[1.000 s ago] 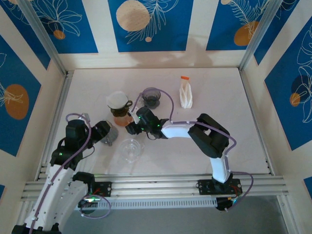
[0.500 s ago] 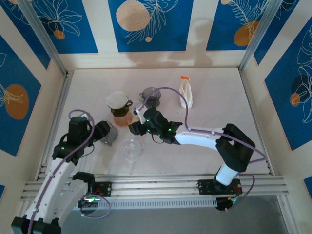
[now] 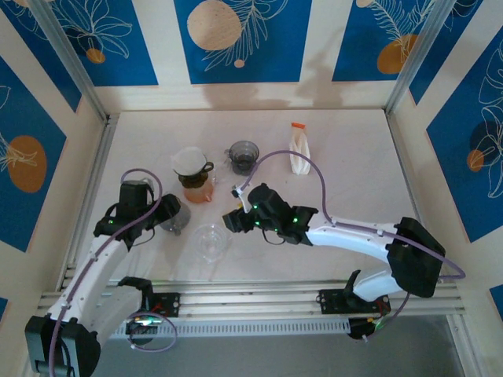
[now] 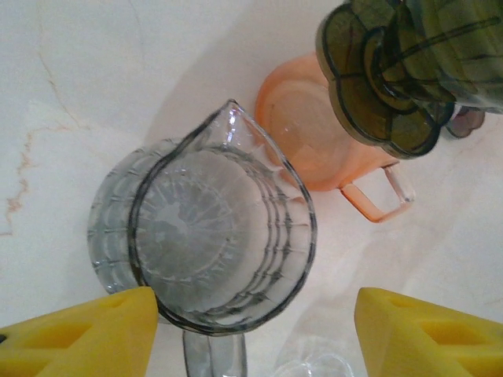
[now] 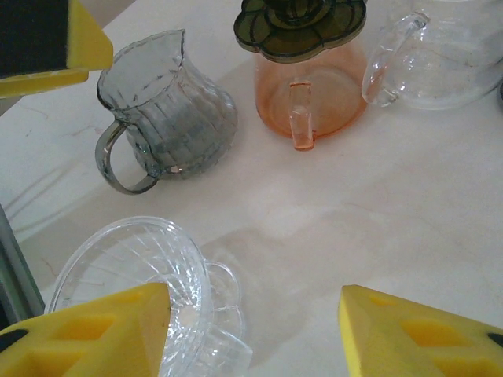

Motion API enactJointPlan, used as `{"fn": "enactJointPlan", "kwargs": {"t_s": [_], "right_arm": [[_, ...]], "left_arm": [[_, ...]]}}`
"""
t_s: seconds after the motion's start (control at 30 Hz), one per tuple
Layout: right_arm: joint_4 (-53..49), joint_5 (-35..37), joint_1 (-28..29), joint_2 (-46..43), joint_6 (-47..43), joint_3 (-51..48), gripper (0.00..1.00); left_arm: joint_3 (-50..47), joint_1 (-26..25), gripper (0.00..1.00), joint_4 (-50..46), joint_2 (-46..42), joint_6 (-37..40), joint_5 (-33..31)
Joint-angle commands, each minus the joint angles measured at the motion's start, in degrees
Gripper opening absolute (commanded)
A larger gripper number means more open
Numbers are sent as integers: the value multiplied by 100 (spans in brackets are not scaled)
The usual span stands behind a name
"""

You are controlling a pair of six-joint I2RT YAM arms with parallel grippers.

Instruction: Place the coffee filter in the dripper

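**Filter (image 3: pixel 187 161) looks home; what remains is a clean way out**

White paper sits in the mouth of the dark dripper (image 5: pixel 299 23). That dripper stands on the orange jug (image 5: pixel 310 98), left of centre in the overhead view and at the top middle of my right wrist view. From above the paper looks level and tucked inside the rim. I judge the placing done, so the job in hand is to leave without upsetting it.

My right gripper (image 5: pixel 253 310) is spread wide and holds nothing. Its yellow pads sit in the two lower corners of the wrist frame, with bare table (image 5: pixel 409 196) between them. A clear glass cone (image 5: pixel 134 275) stands well below the pad in the lower left corner, which only overlaps it in the view. A good exit goes straight up first, then back toward the lower right of the overhead view. Going sideways risks catching the jug's handle, which points toward me.

My left gripper (image 4: pixel 255 302) is spread too, and empty, with its pads at the lower corners of its frame. They stand either side of the near end of the grey pitcher (image 4: pixel 212 243). The lower-left pad overlaps the rim, and I cannot tell if it touches. The jug stands just beside the pitcher, at the upper right of that frame. This hand is best left quiet, because a nudge to the pitcher could pass to the jug and tip the paper.
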Motion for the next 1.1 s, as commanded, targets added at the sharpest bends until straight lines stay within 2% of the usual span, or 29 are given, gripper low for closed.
{"fn": "enactJointPlan", "kwargs": {"t_s": [0.0, 0.17, 0.43, 0.6, 0.87, 1.07], "right_arm": [[-158, 131, 49, -237, 150, -175, 59], [-177, 176, 58, -365, 178, -245, 59], [-264, 196, 63, -542, 151, -315, 59], [-317, 239, 62, -741, 154, -407, 59], [-556, 292, 35, -1007, 208, -428, 60], [-971, 285, 5, -930, 378, -237, 60]], "left_arm": [[5, 101, 67, 98, -152, 40, -589], [-52, 337, 69, 412, 14, 30, -964], [-598, 456, 71, 2207, 505, -279, -545], [-602, 453, 71, 2815, 1033, -354, -234], [-807, 458, 63, 2815, 1330, -345, 198], [-990, 452, 61, 2720, 1211, -308, 506]]}}
